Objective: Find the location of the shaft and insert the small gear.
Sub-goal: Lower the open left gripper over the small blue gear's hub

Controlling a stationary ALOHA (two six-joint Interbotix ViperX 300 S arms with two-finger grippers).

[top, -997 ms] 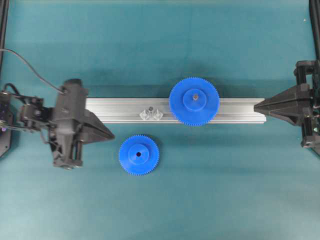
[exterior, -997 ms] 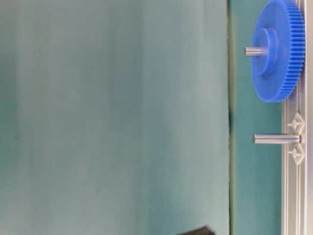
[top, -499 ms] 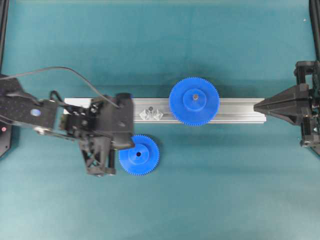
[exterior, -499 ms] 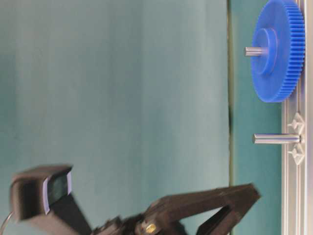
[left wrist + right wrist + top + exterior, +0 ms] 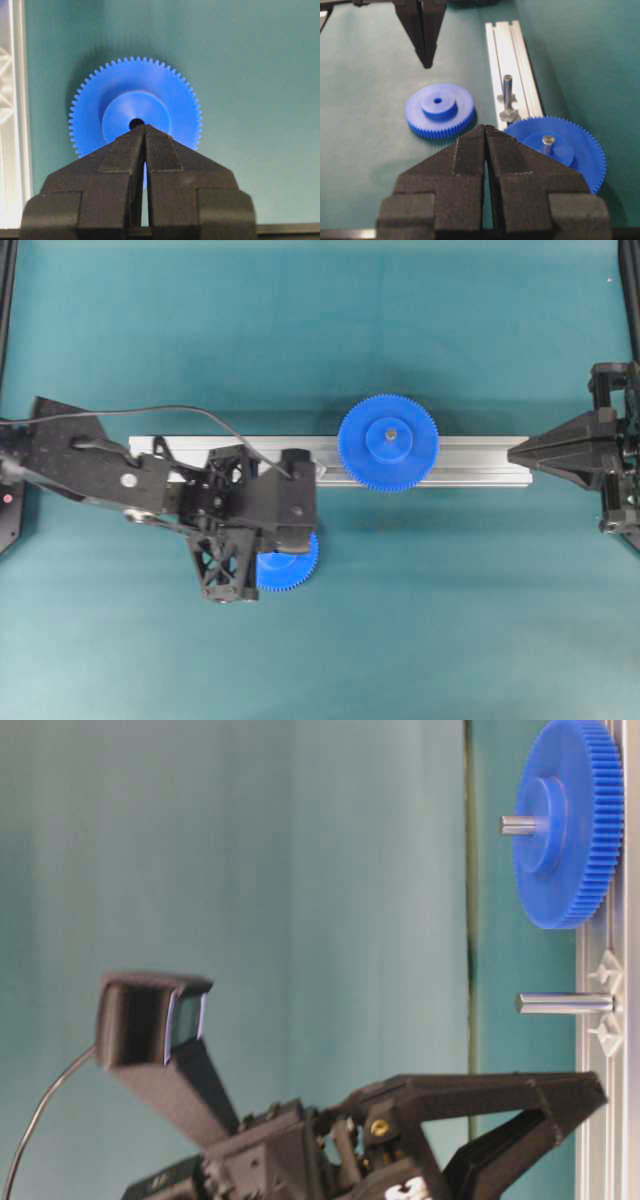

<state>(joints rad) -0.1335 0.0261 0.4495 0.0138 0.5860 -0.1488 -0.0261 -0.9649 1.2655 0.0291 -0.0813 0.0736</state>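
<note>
The small gear [image 5: 135, 95], bright blue with a raised hub and dark centre hole, lies flat on the teal mat just in front of the rail. My left gripper [image 5: 144, 128] is shut and points down at it, its tips just short of the hole; whether they touch is unclear. In the overhead view the left wrist covers most of the small gear [image 5: 296, 566] and hides the shaft. The shaft [image 5: 507, 89] stands upright on the rail, bare, between the two gears [image 5: 565, 1003]. My right gripper [image 5: 512, 453] is shut and empty at the rail's right end.
A grey aluminium rail [image 5: 480, 461] runs across the mat's middle. A bigger blue gear [image 5: 388, 442] sits on its own grey pin on the rail, right of the shaft. The left arm's cable [image 5: 180, 412] loops over the rail's left end.
My left arm has swung in from the rail's left end to over the small gear, fingers tipped downward and still shut. The gears and the right arm have not moved.
</note>
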